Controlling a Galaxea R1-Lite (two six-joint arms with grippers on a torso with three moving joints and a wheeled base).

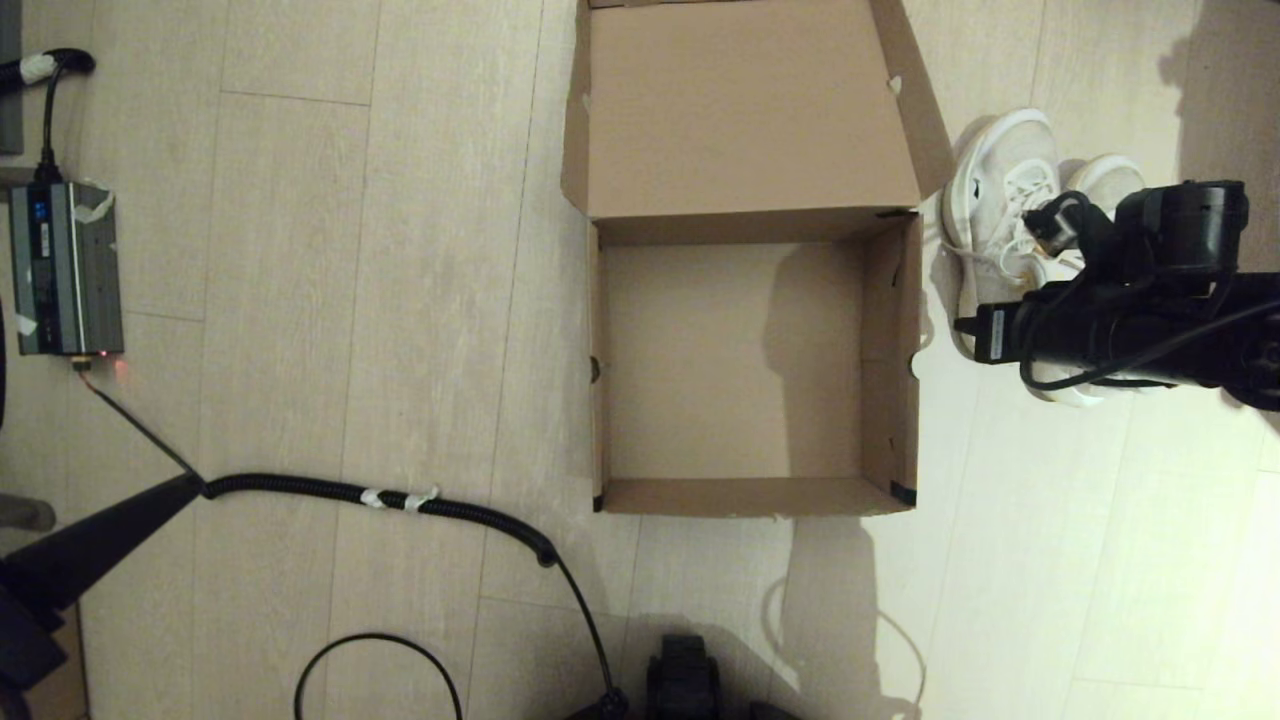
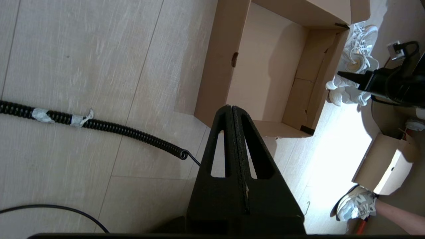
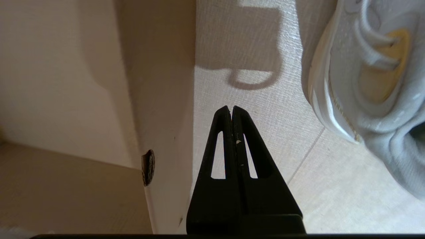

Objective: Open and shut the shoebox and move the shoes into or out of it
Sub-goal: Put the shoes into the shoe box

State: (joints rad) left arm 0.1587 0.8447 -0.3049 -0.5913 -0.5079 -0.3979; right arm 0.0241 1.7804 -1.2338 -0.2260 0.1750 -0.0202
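Note:
The brown shoebox (image 1: 905,350) stands open on the floor, its lid (image 1: 740,100) folded back on the far side, and its inside is bare. The white shoes (image 1: 1000,200) sit on the floor just right of the box, partly covered by my right arm. My right gripper (image 1: 975,330) hangs shut and holding nothing over the floor strip between the box's right wall (image 3: 159,83) and a shoe (image 3: 365,66); its tip (image 3: 231,108) touches neither. My left gripper (image 1: 195,483) is shut and idle at the near left, its tip (image 2: 231,108) pointing towards the shoebox (image 2: 215,66) and the shoes (image 2: 357,49).
A grey power unit (image 1: 65,265) lies at the far left. A coiled black cable (image 1: 400,497) runs across the floor to the left of the box. A smaller cardboard box (image 2: 385,166) and a person's sneakered foot (image 2: 357,207) are to the right.

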